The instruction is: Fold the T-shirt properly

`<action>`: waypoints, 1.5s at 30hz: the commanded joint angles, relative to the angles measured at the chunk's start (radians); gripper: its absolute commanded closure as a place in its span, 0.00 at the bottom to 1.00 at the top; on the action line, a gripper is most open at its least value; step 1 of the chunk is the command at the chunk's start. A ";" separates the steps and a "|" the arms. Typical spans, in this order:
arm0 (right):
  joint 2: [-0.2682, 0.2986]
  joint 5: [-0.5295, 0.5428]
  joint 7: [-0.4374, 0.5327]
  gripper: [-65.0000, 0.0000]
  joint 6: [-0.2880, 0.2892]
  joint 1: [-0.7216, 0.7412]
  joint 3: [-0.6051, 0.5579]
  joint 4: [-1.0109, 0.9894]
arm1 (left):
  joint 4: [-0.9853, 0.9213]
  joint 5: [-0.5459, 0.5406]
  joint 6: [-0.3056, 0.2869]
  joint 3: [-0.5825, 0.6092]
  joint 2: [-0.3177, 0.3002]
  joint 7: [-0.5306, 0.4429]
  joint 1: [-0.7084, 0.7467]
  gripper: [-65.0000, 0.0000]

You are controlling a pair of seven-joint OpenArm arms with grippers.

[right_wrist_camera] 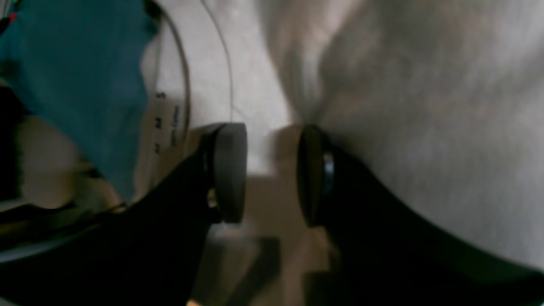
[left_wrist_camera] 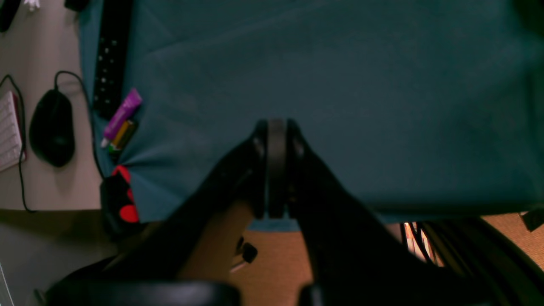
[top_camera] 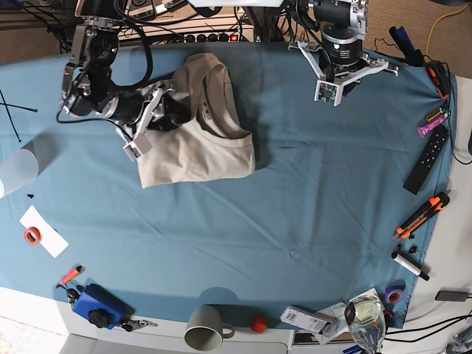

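Note:
The beige T-shirt (top_camera: 199, 140) lies partly folded on the blue table cloth (top_camera: 310, 199) at the back left of the base view. In the right wrist view the shirt (right_wrist_camera: 425, 127) fills most of the frame and its neck label (right_wrist_camera: 163, 123) shows. My right gripper (right_wrist_camera: 272, 170) is open with its pads (right_wrist_camera: 229, 170) spread over the shirt fabric, which bunches at the right finger; in the base view it (top_camera: 168, 109) is at the shirt's left edge. My left gripper (left_wrist_camera: 276, 127) is shut and empty above bare blue cloth (left_wrist_camera: 340, 76), at the back of the table (top_camera: 335, 66).
A black remote (top_camera: 422, 168), a purple tube (top_camera: 433, 124) and an orange cutter (top_camera: 420, 214) lie along the right edge. A mug (top_camera: 204, 328), a glass (top_camera: 365, 317) and a blue object (top_camera: 96, 304) stand at the front. A white cup (top_camera: 16, 171) is at the left.

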 commanded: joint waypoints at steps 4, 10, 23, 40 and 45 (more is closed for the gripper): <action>0.009 -0.042 -0.027 0.65 -0.005 0.006 0.002 -0.082 | 0.017 -0.027 0.008 -0.122 0.000 -0.018 0.004 1.00; 0.011 0.212 -0.060 0.65 -0.005 0.006 0.072 0.036 | 0.017 -0.284 -0.042 -0.406 0.000 -0.017 0.004 1.00; 0.014 0.247 -0.060 0.65 -0.005 -0.322 0.367 0.468 | 0.017 -0.702 -0.207 -0.705 0.000 0.108 0.067 1.00; 0.009 0.059 -0.060 0.65 -0.005 -0.722 0.438 0.432 | -0.027 -0.800 -0.242 -0.705 0.000 0.068 0.416 1.00; 0.015 0.059 -0.060 0.65 -0.005 -0.718 0.436 0.190 | -0.216 -0.847 -0.276 -0.705 0.001 0.029 0.423 1.00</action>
